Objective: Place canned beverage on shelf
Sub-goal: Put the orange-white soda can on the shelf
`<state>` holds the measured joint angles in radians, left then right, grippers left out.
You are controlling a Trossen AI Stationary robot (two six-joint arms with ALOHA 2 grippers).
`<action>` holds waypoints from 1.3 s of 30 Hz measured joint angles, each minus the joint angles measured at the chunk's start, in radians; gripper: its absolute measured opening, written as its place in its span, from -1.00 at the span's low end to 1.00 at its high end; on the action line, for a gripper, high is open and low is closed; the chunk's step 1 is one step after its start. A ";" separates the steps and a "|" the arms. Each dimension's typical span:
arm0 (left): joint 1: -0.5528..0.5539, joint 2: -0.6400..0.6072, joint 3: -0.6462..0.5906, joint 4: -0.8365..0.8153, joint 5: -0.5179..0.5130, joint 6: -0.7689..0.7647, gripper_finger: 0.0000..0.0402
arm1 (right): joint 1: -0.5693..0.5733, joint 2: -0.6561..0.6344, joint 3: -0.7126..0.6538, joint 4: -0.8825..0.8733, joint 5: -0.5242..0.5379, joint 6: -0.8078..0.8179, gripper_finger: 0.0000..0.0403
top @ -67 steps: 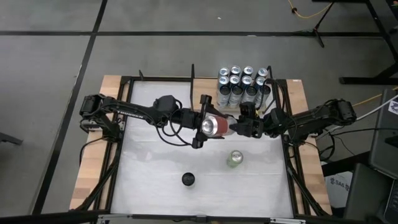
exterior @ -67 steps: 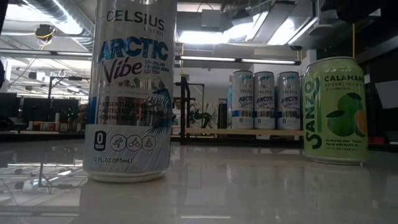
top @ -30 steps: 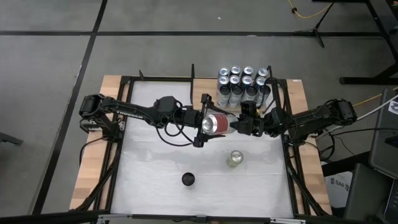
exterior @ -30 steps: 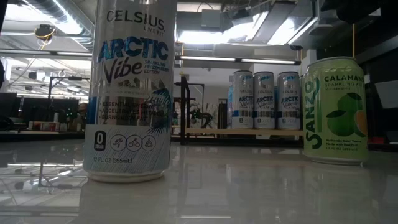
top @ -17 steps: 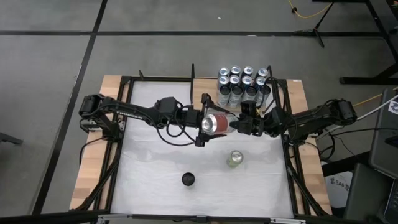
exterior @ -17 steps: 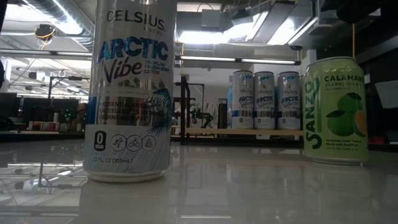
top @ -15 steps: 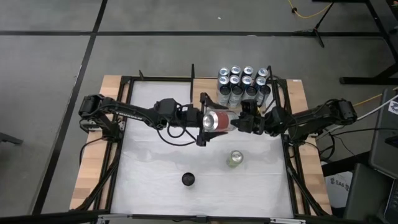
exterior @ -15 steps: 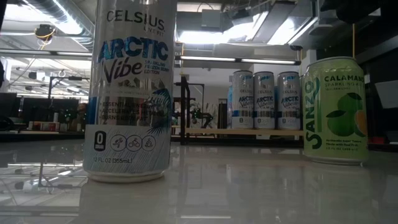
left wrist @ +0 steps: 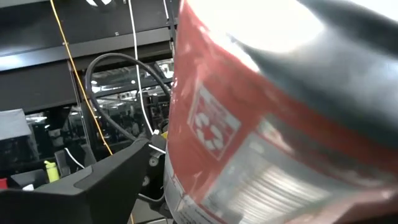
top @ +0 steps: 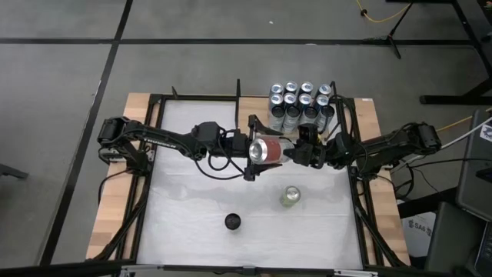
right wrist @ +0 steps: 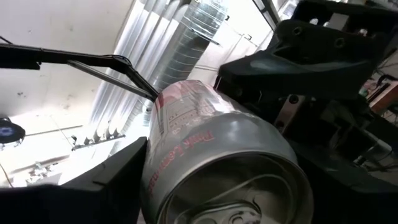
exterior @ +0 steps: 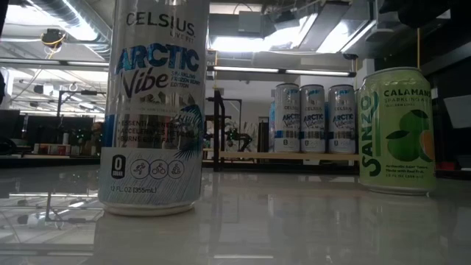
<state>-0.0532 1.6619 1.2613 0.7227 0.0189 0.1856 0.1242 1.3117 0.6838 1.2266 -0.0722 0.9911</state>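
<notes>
Red can (top: 267, 151) hung on its side over the table's middle, between my two grippers, just in front of the shelf (top: 301, 123). My left gripper (top: 250, 148) had spread wider than a second before; my right gripper (top: 296, 155) clamped the can's far end. I judged it a handover, though contact on the left was hard to see.

Both dark arms stretched inward, meeting mid-desk. Left end effector (top: 250, 148) fingers spread wide. Right end effector (top: 294, 155) clamped round red can (top: 266, 151), held sideways.
</notes>
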 joint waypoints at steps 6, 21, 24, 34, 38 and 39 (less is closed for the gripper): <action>0.001 0.001 0.000 0.000 0.002 0.001 0.94 | 0.000 0.000 0.000 0.001 0.004 -0.029 0.50; -0.006 -0.094 0.000 -0.209 -0.019 0.036 0.94 | 0.000 -0.017 0.000 -0.002 -0.030 -0.073 0.47; -0.013 -0.125 0.000 -0.290 -0.021 0.035 0.94 | 0.000 -0.018 0.000 -0.008 -0.037 -0.080 0.48; -0.014 -0.239 0.001 -0.681 -0.192 0.030 0.94 | 0.001 -0.019 0.000 -0.044 -0.048 -0.080 0.48; -0.014 -0.277 0.001 -0.847 -0.280 -0.001 0.94 | 0.001 -0.019 0.000 -0.104 -0.053 -0.080 0.49; -0.014 -0.284 0.001 -0.882 -0.300 -0.014 0.94 | 0.001 -0.019 0.000 -0.124 -0.052 -0.080 0.48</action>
<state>-0.0673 1.3780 1.2621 -0.1590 -0.2809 0.1720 0.1249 1.2930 0.6838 1.1025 -0.1241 0.9110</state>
